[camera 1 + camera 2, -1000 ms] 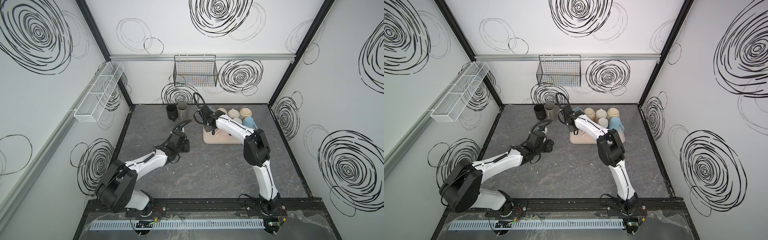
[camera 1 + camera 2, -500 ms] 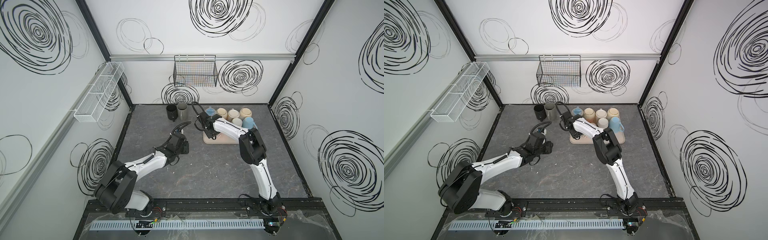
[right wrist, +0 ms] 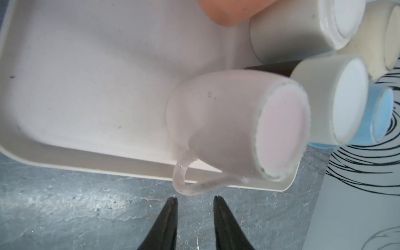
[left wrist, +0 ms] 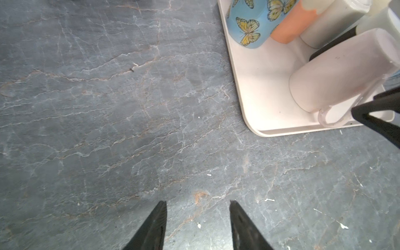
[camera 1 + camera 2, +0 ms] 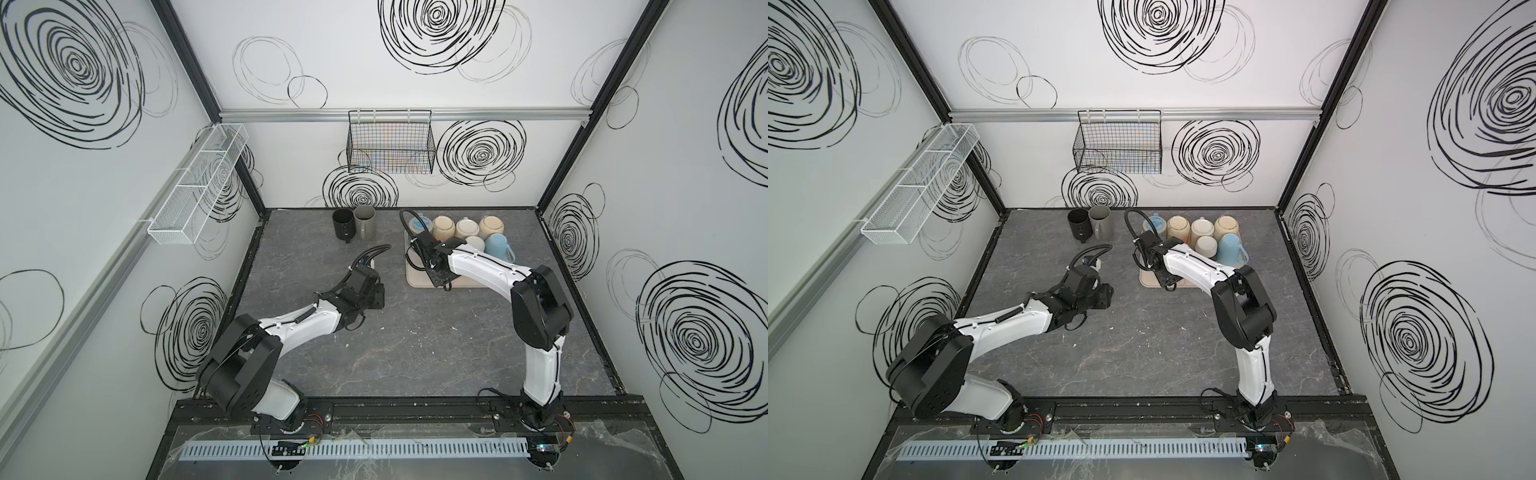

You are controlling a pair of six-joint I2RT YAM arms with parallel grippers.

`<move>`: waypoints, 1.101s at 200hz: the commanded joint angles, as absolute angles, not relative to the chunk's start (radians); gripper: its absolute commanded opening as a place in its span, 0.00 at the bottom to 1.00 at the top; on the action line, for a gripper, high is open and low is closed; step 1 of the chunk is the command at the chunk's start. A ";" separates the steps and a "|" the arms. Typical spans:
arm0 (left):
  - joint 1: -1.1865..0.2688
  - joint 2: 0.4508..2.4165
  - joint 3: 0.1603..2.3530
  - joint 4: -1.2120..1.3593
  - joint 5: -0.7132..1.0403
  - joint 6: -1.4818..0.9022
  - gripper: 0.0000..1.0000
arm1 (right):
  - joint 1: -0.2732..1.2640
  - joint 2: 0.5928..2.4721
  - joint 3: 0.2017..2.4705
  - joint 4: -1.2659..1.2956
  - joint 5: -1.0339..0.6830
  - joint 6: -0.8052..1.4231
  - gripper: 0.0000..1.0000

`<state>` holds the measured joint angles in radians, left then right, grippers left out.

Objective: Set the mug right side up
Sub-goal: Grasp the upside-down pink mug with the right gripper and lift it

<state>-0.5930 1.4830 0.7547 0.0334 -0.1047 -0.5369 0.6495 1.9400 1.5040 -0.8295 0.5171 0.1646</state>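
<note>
From above I lose the mug [image 3: 227, 121] under the right arm [image 5: 482, 266]. Right gripper [image 3: 195, 200] narrow, left gripper [image 4: 198, 205] wider, both empty. The right arm has swung back right.

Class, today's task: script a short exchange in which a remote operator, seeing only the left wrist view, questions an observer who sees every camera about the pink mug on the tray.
Operator: Is the right claw gripping the pink mug?
Observer: No. The right wrist view shows the right claw open and empty, its tips near the handle of the pink mug.
Operator: Are any mugs off the tray?
Observer: Yes. In both top views a black mug and a grey mug stand upright by the back wall, left of the tray.
</note>
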 commanded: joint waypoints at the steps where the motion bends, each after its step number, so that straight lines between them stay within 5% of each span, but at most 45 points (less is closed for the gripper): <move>1: -0.618 1.513 0.798 0.091 -0.098 -0.558 0.51 | 0.608 1.848 1.440 -0.797 0.472 0.215 0.33; 54: -0.663 1.582 0.863 0.103 -0.077 -0.569 0.51 | 0.529 1.749 1.391 -0.734 0.287 0.276 0.41; 89: -0.675 1.601 0.882 0.110 -0.069 -0.574 0.51 | 0.510 1.806 1.433 -0.721 0.235 0.311 0.54; 127: -0.676 1.599 0.876 0.109 -0.071 -0.575 0.51 | 0.487 1.891 1.485 -0.719 0.237 0.337 0.57; 157: -0.672 1.598 0.867 0.107 -0.069 -0.574 0.52 | 0.459 1.922 1.496 -0.691 0.204 0.347 0.55; 220: -0.670 1.610 0.867 0.119 -0.058 -0.574 0.52 | 0.456 1.952 1.487 -0.695 0.245 0.318 0.33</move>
